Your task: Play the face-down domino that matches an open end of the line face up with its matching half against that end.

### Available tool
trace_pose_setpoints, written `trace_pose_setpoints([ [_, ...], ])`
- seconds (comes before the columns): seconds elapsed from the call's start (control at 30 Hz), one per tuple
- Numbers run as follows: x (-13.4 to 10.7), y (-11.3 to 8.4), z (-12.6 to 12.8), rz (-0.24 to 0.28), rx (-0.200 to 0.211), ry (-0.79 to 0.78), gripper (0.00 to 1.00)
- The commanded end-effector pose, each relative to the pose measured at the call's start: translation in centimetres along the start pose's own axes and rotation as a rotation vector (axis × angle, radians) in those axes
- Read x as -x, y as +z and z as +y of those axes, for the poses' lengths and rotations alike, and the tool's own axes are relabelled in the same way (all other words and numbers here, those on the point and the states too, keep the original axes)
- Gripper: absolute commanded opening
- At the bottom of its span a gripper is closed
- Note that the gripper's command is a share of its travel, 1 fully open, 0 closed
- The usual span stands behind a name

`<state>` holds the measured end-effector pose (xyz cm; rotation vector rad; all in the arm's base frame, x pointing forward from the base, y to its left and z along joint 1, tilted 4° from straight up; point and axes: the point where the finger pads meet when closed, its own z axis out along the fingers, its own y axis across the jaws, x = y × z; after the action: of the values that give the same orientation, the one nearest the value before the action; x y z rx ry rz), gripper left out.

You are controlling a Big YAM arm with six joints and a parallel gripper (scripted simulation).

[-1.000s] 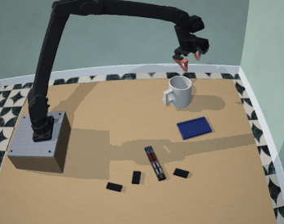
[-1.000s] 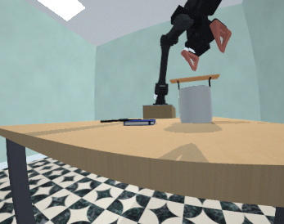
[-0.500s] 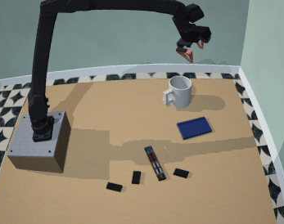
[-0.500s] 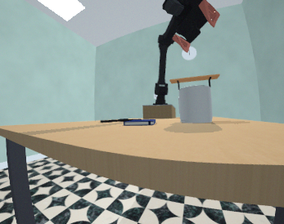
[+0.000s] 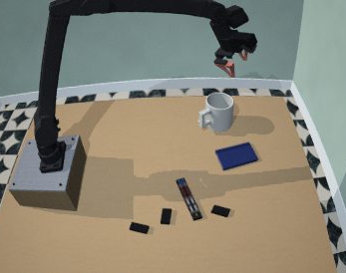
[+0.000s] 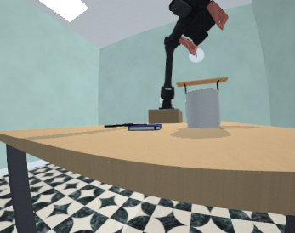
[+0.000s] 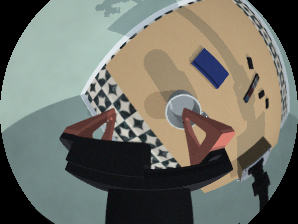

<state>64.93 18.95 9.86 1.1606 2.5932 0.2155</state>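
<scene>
The line of dominoes (image 5: 188, 199) (image 7: 251, 88) lies face up on the table, with blue pips at its far end and a yellow mark at its near end; its pips are too small to count. One black face-down domino (image 5: 220, 211) (image 7: 250, 63) lies right of the line. A second face-down domino (image 5: 166, 216) (image 7: 261, 94) lies left of it, and a third face-down domino (image 5: 139, 227) (image 7: 267, 103) lies farther left. Their faces are hidden. My gripper (image 5: 238, 67) (image 6: 209, 42) (image 7: 149, 111) is open and empty, high above the table's back edge, far from the dominoes.
A grey mug (image 5: 221, 115) (image 6: 203, 108) (image 7: 176, 117) stands at the back, below and near the gripper. A flat blue book (image 5: 236, 155) (image 6: 144, 127) (image 7: 210, 68) lies between the mug and the line. The arm's base box (image 5: 46, 169) (image 6: 164, 116) stands at the table's left.
</scene>
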Motion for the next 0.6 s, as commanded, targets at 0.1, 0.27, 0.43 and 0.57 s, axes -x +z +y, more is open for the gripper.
trace_pose_setpoints([
  [0.1, 1.9, -3.0, 0.9, -0.046, 0.077, -0.038, 1.0],
  [0.27, 3.8, -5.9, 1.6, -0.095, 0.157, -0.09, 1.0],
  [0.43, 4.2, -6.4, 1.7, -0.105, 0.173, -0.1, 1.0],
  [0.57, 3.1, -4.7, 0.6, -0.08, 0.128, -0.081, 1.0],
])
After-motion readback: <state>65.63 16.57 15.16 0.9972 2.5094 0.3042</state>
